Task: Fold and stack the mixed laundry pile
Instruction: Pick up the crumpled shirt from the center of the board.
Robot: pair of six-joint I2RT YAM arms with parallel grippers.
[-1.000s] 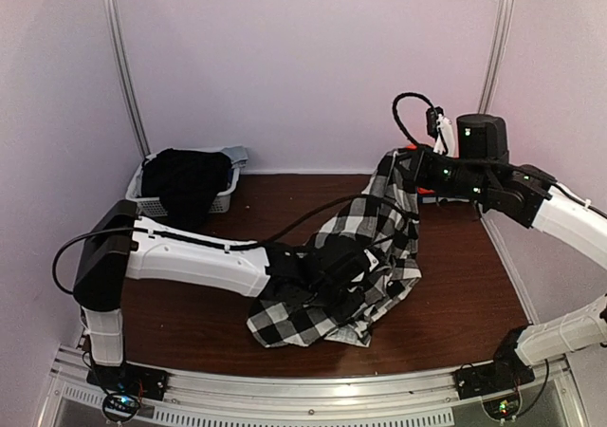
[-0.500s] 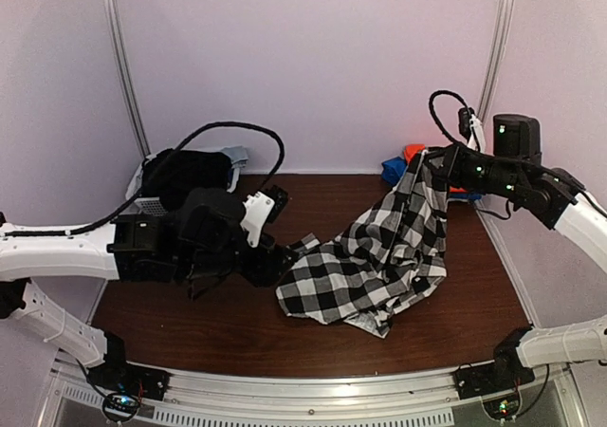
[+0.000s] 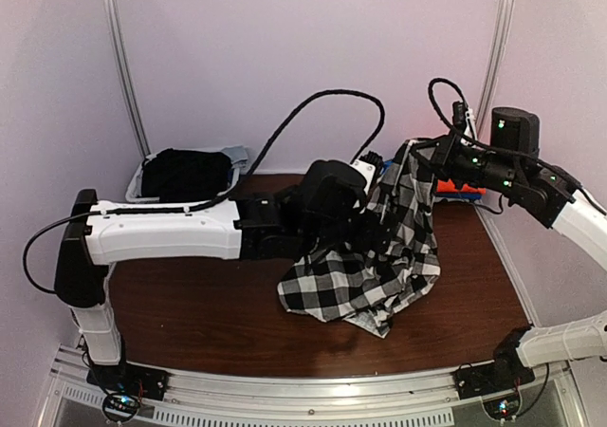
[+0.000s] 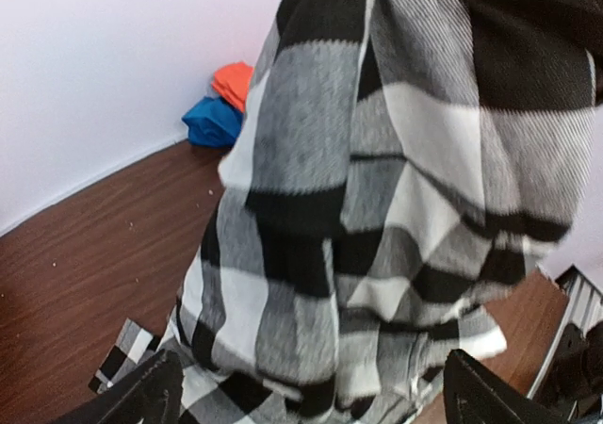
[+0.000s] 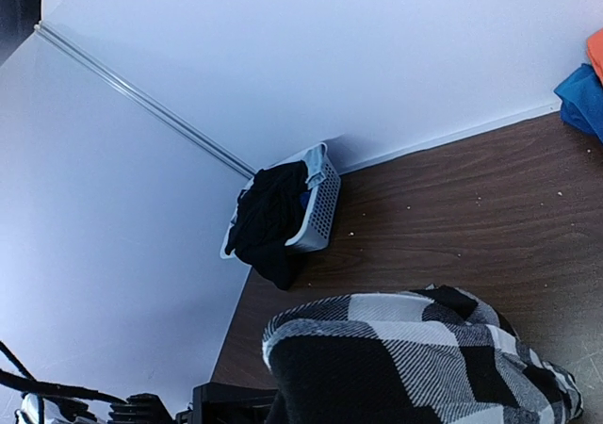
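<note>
The black-and-white checked shirt (image 3: 394,247) hangs from my right gripper (image 3: 424,154), which is shut on its top edge; its lower part lies bunched on the table. In the right wrist view the checked cloth (image 5: 415,358) covers the jaws. My left gripper (image 3: 372,226) is against the hanging shirt's left side. In the left wrist view it (image 4: 311,400) is open, with the shirt (image 4: 377,207) hanging close in front of its wide-apart fingers. A black garment (image 3: 185,176) fills the white basket (image 3: 228,199) at the back left. A folded orange-red garment (image 3: 455,186) lies at the back right.
A folded blue cloth (image 4: 212,122) lies beside the orange one (image 4: 234,80) against the back wall. The basket (image 5: 320,203) with the black garment (image 5: 268,221) sits in the far left corner. White walls close in the brown table (image 3: 190,304) on three sides.
My left gripper let go of the shirt's low part, swung out left, then came back to the hanging shirt with its jaws wide. The right gripper carried the shirt's top slightly right.
</note>
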